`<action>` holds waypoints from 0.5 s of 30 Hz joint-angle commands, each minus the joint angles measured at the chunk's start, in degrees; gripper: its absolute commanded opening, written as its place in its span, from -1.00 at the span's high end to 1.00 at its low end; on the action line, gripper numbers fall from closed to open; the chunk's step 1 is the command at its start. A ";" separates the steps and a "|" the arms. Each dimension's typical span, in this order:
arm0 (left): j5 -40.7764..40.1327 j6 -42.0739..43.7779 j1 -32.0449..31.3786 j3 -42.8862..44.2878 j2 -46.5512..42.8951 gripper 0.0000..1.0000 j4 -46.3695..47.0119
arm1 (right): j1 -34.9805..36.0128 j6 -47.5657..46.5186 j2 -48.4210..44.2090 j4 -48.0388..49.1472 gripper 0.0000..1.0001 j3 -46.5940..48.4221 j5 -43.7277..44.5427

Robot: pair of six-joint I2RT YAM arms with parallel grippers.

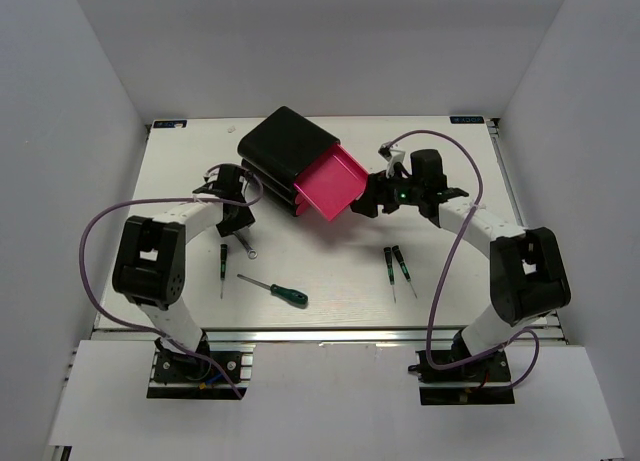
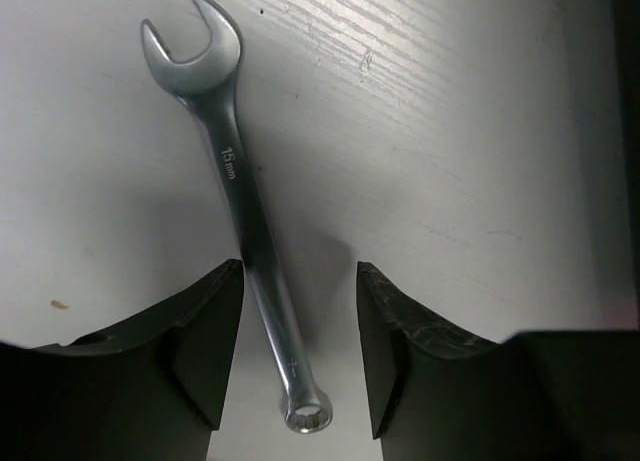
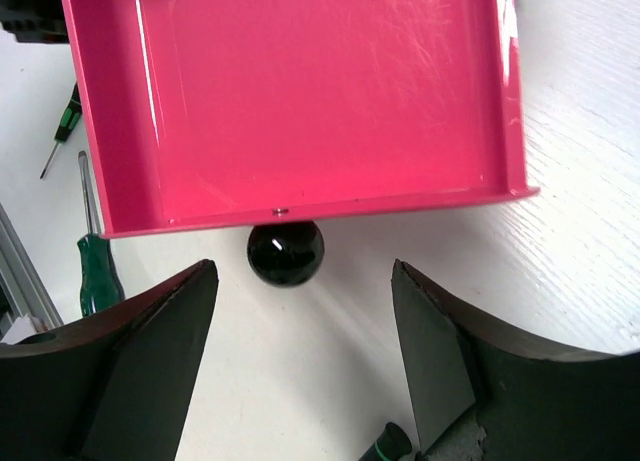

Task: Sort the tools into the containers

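Wrench (image 2: 236, 181) was located flat on the surface (image 1: 330, 271), near-left of the black box (image 1: 285, 146), shank bracketed but not clamped by the open left end effector (image 2: 300, 271), long axis running out ahead, slightly skewed.

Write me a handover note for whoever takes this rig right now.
Left gripper: open, straddling the wrench, which lies flat on the table.
Right gripper: open, just short of the knob of the pulled-out pink drawer.
On the table: green-handled screwdriver, one black screwdriver by the left arm, two more by the right.
Done: one drawer open, no tools seen inside.
Left: sort every tool.
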 commanded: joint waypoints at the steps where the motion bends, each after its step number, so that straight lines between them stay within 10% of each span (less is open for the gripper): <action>1: -3.42 0.04 -0.87 3.18 2.59 -0.14 -2.72 | -1.14 -1.17 -3.26 -0.61 -0.52 -0.91 0.04; 10: -3.51 -0.66 -0.96 2.13 6.55 0.11 -1.76 | -2.72 -1.52 -7.21 -0.70 -0.52 -3.72 0.04; 15: -1.75 -0.57 -0.96 0.90 7.69 0.80 -0.88 | -3.42 -0.99 -8.00 -0.61 -0.52 -4.52 -0.40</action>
